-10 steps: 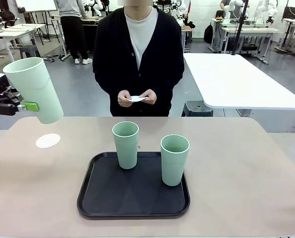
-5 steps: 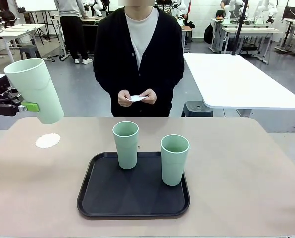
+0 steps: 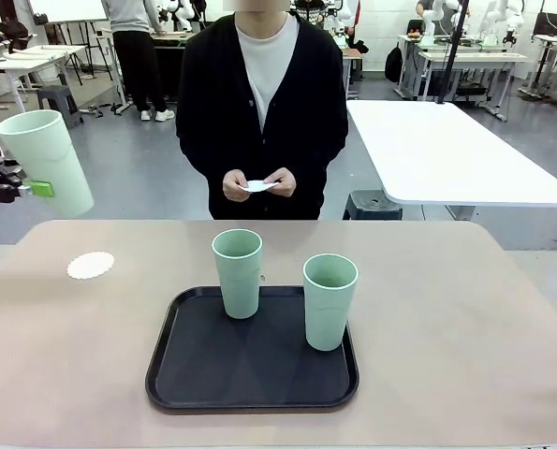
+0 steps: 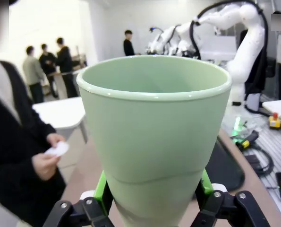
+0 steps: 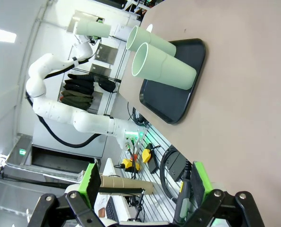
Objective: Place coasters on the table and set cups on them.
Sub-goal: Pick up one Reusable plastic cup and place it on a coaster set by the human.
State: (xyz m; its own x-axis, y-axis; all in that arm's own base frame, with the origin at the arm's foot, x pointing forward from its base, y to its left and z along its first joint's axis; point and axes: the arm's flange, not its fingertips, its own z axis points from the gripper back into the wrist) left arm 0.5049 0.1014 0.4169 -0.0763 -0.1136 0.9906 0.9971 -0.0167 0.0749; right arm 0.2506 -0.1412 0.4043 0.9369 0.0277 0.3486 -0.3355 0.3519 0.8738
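Tan-beige table (image 3: 447, 309) takes up most of the front view, and a person (image 3: 264, 103) in a black cardigan stands at its far edge. A black tray (image 3: 250, 360) sits about mid-table, nearer the robot's side. Two of the mint-green tumblers stand upright on it. The back cup (image 3: 237, 273) is toward the tray's far left, and the front cup (image 3: 329, 301) is a bit nearer and to the right. The two aren't touching, and both look empty.

Then there's the third cup (image 3: 46, 161), up in the air at the far left, out past the table's left end. It's tilted a little, with its mouth leaning left. The left gripper (image 3: 30, 188) is pinching it low on the wall. From the left wrist camera you can see the green pads (image 4: 101, 189) pressed onto either side near the base, with the rim at the top.

The right gripper (image 5: 144, 184) has its jaws spread wide with nothing between them. Its camera looks sideways across the tabletop, with the tray and its two tumblers farther off.

One coaster (image 3: 91, 266) lies flat on the table near the left end with nothing on it. In the picture it's below the lifted tumbler and slightly to the right, well clear of it. The person's hands (image 3: 233, 185) hold a small white disc (image 3: 257, 186) at waist height.
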